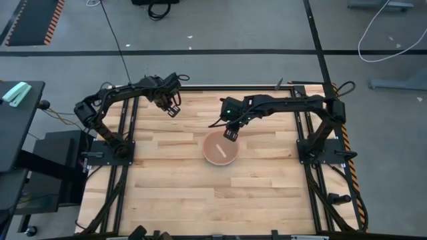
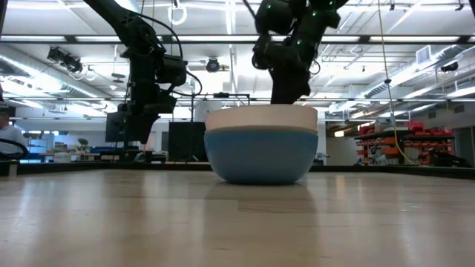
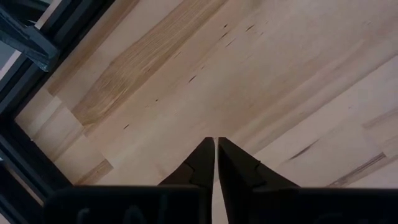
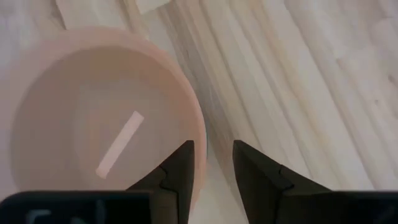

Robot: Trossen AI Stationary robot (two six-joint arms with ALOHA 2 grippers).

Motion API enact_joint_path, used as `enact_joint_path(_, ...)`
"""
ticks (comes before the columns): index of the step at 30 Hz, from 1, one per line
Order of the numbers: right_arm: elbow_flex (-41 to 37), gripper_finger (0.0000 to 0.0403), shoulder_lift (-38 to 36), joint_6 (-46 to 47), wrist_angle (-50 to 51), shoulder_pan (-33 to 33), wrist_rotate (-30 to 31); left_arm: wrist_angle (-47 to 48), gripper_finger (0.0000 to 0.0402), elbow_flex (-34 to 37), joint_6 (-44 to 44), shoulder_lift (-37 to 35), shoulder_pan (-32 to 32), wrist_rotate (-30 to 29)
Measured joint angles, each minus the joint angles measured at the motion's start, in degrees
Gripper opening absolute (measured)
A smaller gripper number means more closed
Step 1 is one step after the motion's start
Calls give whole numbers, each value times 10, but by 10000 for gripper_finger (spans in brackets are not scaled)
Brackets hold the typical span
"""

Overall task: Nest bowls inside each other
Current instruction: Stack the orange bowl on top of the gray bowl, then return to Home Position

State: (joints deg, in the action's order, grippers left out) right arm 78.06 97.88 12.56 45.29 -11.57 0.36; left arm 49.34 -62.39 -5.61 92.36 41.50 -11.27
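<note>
The bowls stand nested in one stack mid-table. The pink-orange bowl [image 1: 220, 149] [image 4: 93, 124] is innermost, and a pale strip [image 4: 119, 144] shows on its bottom. In the low view the blue bowl [image 2: 260, 157] is outermost and rests on its base, with a pale rim band [image 2: 260, 117] above it. I cannot tell whether that band is the grey-white bowl. My right gripper [image 1: 231, 136] [image 4: 214, 149] is open, its fingers astride the stack's far rim. My left gripper [image 1: 172, 107] [image 3: 216, 143] is shut above bare wood at the far left. My right gripper comes from above, pointing down, with one finger [image 4: 180, 171] over the inside of the pink-orange bowl's far rim [image 4: 200, 134] and the other outside it. I cannot tell whether either finger touches the rim.
Bare wooden tabletop [image 1: 167, 187] lies all round the stack. Black frame rails [image 1: 123, 167] run along the table's left and right sides, with the arm bases [image 1: 320, 150] mounted on them. Shelving and equipment of the room show beyond the far edge.
</note>
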Motion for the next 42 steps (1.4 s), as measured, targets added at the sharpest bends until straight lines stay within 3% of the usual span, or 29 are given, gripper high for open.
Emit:
enact_joint_path(7,-22,110,-50,17,28,25,20,2,27,0,0,0,0,0)
enact_joint_path(16,-103,8,-63,16,-33,71,35,2,24,0,0,0,0,10)
enact_joint_path(34,-130,5,-63,29,-70,76,50,-3,21,0,0,0,0,10)
enact_joint_path(42,-87,19,-76,9,-75,93,50,-24,30,0,8,0,-2,10)
